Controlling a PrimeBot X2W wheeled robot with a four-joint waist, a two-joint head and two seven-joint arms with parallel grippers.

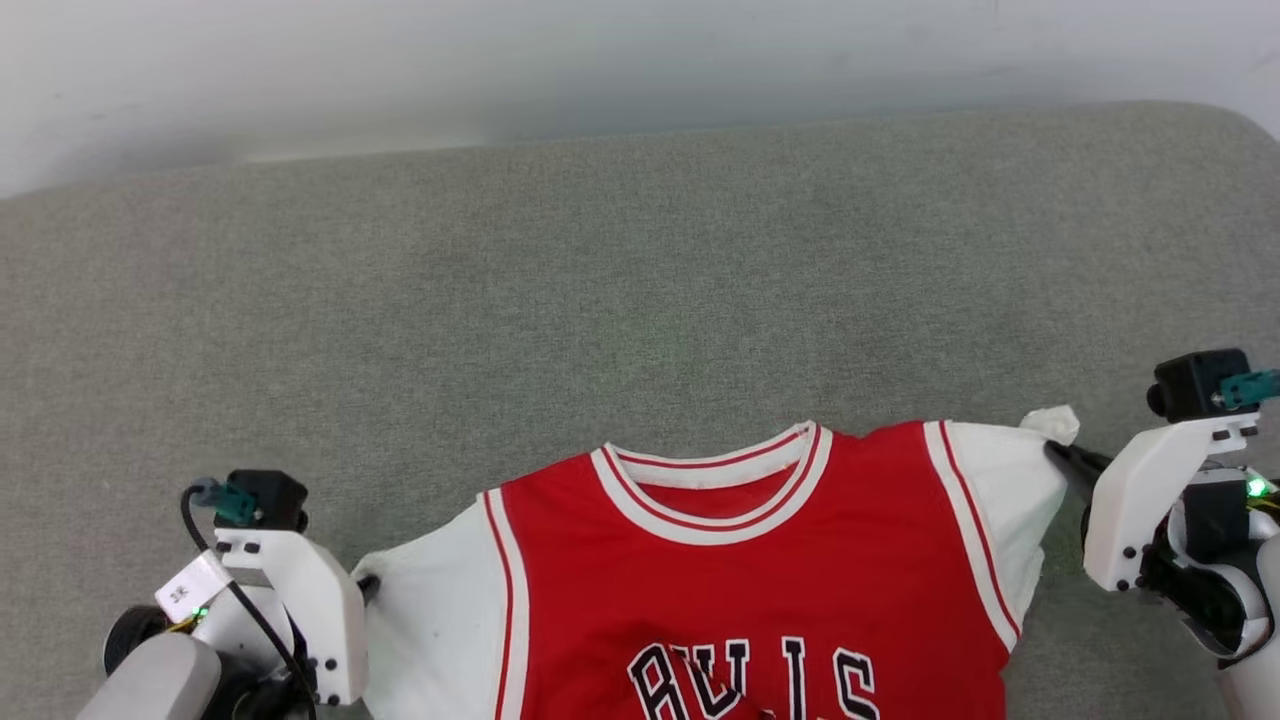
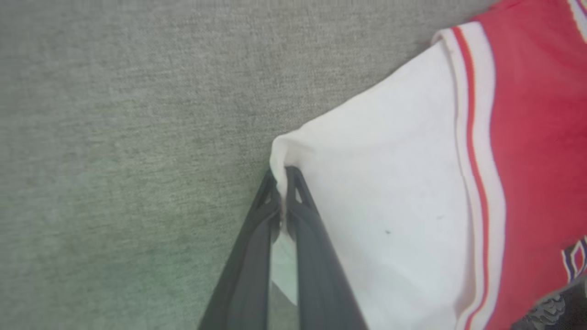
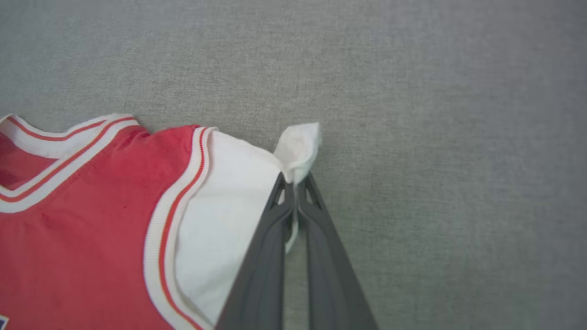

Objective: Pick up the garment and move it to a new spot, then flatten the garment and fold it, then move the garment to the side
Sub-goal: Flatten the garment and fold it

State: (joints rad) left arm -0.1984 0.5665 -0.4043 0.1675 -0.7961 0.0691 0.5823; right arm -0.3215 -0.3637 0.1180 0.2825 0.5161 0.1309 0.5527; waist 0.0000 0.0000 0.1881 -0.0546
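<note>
The garment [image 1: 760, 570], a red jersey with white short sleeves and black lettering, lies face up at the near edge of the grey surface, collar toward the far side. My left gripper [image 1: 366, 586] is shut on the outer corner of its left sleeve [image 2: 376, 183]; in the left wrist view the dark fingers [image 2: 279, 201] pinch a fold of white cloth. My right gripper [image 1: 1056, 450] is shut on the tip of the right sleeve [image 3: 238, 206], and a tuft of white fabric [image 3: 300, 146] sticks out past the fingertips. The jersey's lower part is cut off by the head view's bottom edge.
A grey fabric-covered surface [image 1: 600, 290] stretches away from the jersey to a pale wall [image 1: 500, 60] at the back. Its far right corner is rounded [image 1: 1235, 125].
</note>
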